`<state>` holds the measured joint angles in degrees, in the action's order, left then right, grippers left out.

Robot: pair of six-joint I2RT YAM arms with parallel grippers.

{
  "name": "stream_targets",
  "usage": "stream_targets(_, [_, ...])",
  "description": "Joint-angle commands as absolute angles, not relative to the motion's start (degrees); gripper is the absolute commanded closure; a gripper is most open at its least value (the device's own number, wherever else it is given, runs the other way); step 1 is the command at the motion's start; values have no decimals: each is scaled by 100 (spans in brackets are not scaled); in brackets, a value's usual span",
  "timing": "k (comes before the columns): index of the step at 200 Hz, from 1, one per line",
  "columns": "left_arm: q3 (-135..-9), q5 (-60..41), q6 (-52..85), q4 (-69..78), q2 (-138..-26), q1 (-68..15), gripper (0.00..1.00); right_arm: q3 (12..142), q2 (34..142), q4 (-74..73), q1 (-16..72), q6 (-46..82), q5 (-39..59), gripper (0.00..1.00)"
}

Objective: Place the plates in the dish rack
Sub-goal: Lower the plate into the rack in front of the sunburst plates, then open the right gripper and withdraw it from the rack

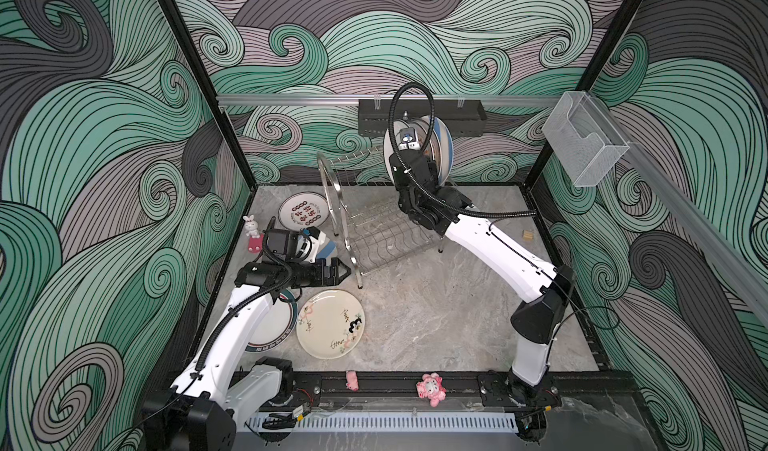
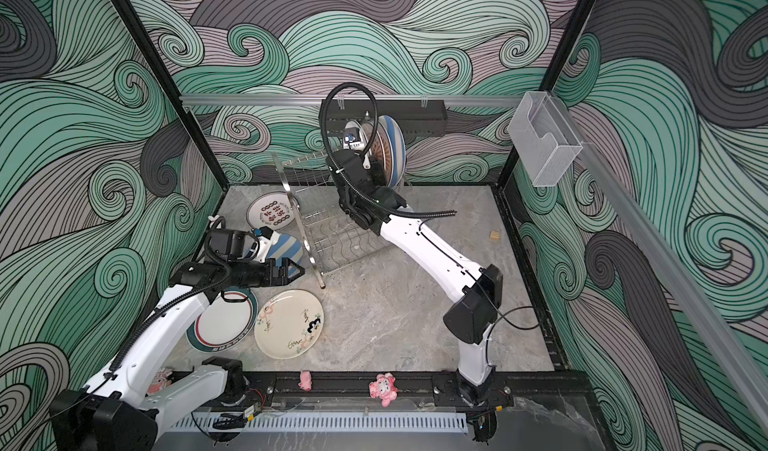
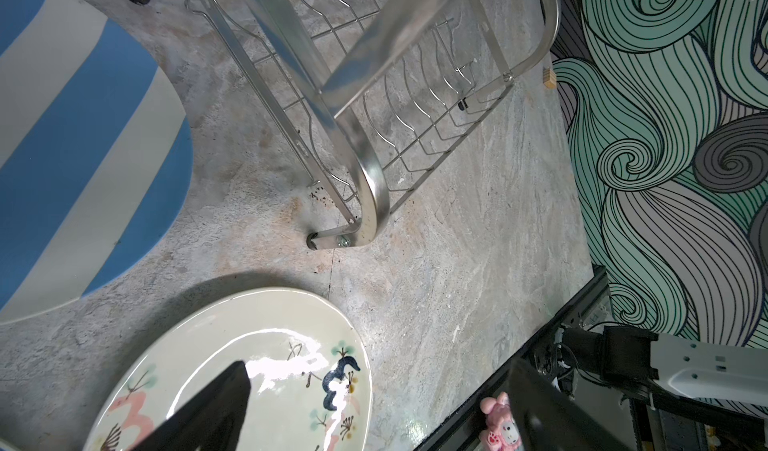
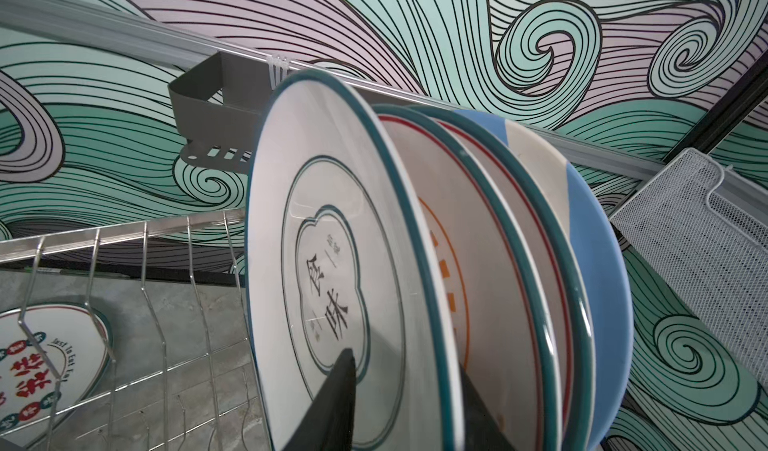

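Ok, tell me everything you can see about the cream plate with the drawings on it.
The cream plate is round, glossy and ceramic-looking, with a smooth rim. Its face carries pink bird-like figures, green-tufted sprigs, a dark blue motif and handwritten marks. It lies flat, face up, on the marbled table at the front left, close beside the teal-rimmed plate; contact between them is unclear. The left gripper hangs above its far edge, apart.

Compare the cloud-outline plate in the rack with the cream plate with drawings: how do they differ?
The cloud-outline plate stands on edge in the dish rack; the cream plate lies flat on the table. The cloud-outline plate is white with a teal rim and black characters; the cream plate has coloured drawings and no coloured rim. Both are round.
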<state>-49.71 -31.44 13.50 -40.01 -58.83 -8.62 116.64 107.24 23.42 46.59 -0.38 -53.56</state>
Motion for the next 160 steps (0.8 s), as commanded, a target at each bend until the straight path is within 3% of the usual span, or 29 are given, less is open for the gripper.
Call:
stream_targets(1, [-4934, -3094, 1341, -4034, -5767, -794, 1, 11639, 10380, 2307, 4667, -53, -5280, 60])
stream_targets(80, [-4821, -2741, 1495, -3965, -5638, -797, 2, 11714, 9828, 2862, 4778, -18, -4657, 37])
stream_targets(120, [-5157, -1616, 1748, -4625, -5479, -798, 2, 10951, 8872, 2847, 4781, 63, -3342, 17])
stream_targets(160, [-5224, -1288, 2145, -4631, -5507, -784, 1, 9882, 7728, 2608, 4780, 418, -2274, 12])
